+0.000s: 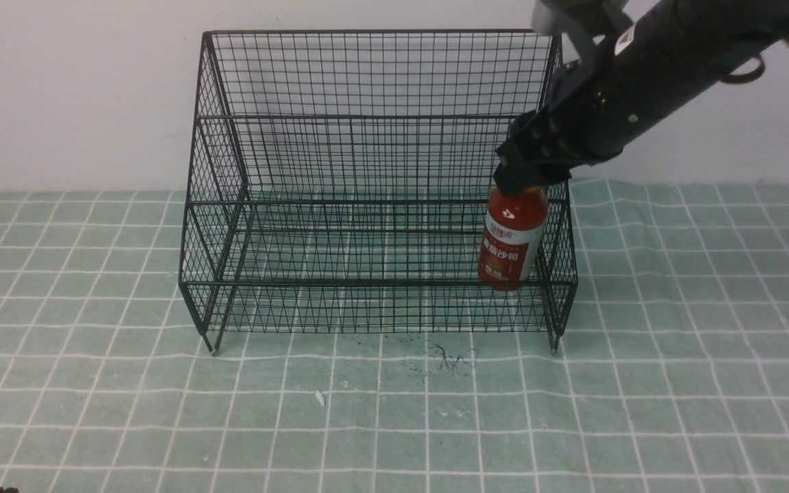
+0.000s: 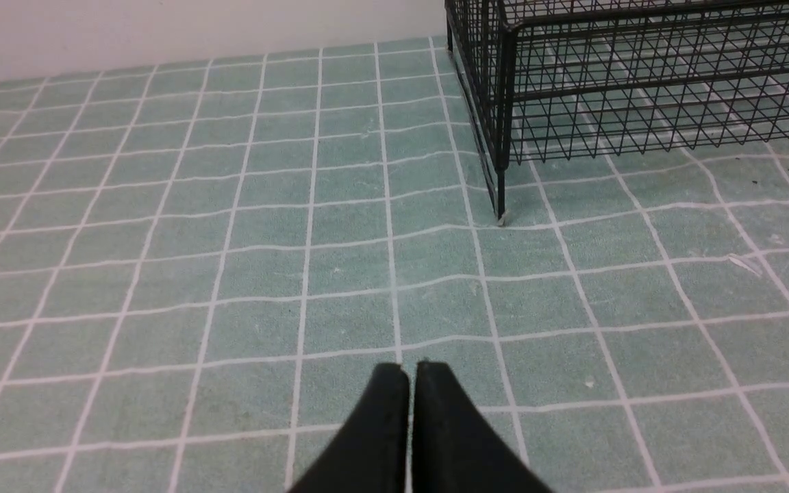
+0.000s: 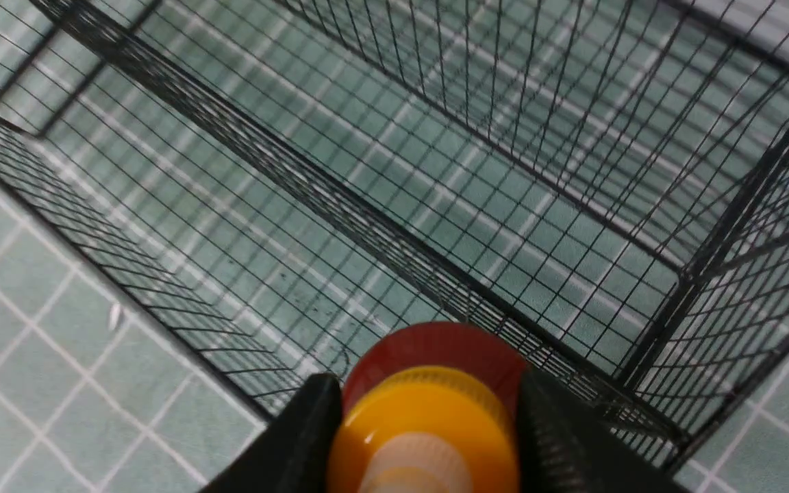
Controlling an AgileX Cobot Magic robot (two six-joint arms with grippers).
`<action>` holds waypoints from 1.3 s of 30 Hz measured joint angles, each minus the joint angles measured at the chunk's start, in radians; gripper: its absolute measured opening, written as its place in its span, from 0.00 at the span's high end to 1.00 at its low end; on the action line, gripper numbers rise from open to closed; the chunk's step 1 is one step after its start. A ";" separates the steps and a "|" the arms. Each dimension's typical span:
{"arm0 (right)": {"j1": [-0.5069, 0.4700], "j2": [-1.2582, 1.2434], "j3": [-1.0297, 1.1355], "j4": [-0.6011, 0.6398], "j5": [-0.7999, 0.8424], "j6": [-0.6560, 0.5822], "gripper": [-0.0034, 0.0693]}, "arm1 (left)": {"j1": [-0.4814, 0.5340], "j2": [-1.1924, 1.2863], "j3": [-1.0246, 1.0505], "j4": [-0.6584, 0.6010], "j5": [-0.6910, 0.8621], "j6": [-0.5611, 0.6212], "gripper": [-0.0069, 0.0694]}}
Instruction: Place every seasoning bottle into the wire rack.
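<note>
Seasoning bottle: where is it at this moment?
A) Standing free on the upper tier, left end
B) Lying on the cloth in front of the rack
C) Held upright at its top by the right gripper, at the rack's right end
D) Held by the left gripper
C: the right gripper is shut on the top of the bottle, upright at the right end of the rack. The left gripper is shut and empty over the cloth.

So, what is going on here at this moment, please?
The right gripper holds the seasoning bottle from above, by its yellow cap, at the right end of the lower front tier of the wire rack. The bottle is upright; whether its base rests on the mesh cannot be told. The left gripper is shut and empty, low over the green tiled cloth.
</note>
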 joint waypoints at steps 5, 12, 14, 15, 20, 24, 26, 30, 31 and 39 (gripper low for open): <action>0.000 0.058 -0.001 -0.010 -0.005 0.019 0.54 | 0.000 0.000 0.000 0.000 0.000 0.000 0.92; 0.000 0.011 -0.007 -0.019 0.009 0.026 0.23 | 0.000 0.000 0.000 0.000 0.000 0.000 0.92; 0.000 -0.041 -0.007 -0.020 0.016 0.058 0.17 | 0.000 0.000 0.000 0.000 0.000 0.000 0.92; 0.000 -0.068 -0.007 -0.025 0.021 0.081 0.16 | 0.000 0.000 0.000 0.000 0.000 0.000 0.92; 0.000 -0.295 -0.008 -0.111 0.086 0.191 0.34 | 0.000 0.000 0.000 0.000 0.000 0.000 0.92; 0.000 -0.512 0.004 -0.225 0.124 0.295 0.65 | 0.000 0.000 0.000 0.000 0.000 0.000 0.92; 0.000 -0.640 0.051 -0.286 0.128 0.359 0.83 | 0.000 0.000 0.000 0.000 0.000 0.000 0.92; 0.000 -0.882 0.213 -0.354 0.101 0.437 0.95 | 0.000 0.000 0.000 0.000 0.000 0.000 0.92; 0.000 -1.007 0.347 -0.370 0.041 0.467 0.96 | 0.000 0.000 0.000 0.000 0.000 0.000 0.92; 0.000 -1.539 0.943 -0.396 -0.341 0.517 0.97 | 0.000 0.000 0.000 0.000 0.000 0.000 0.92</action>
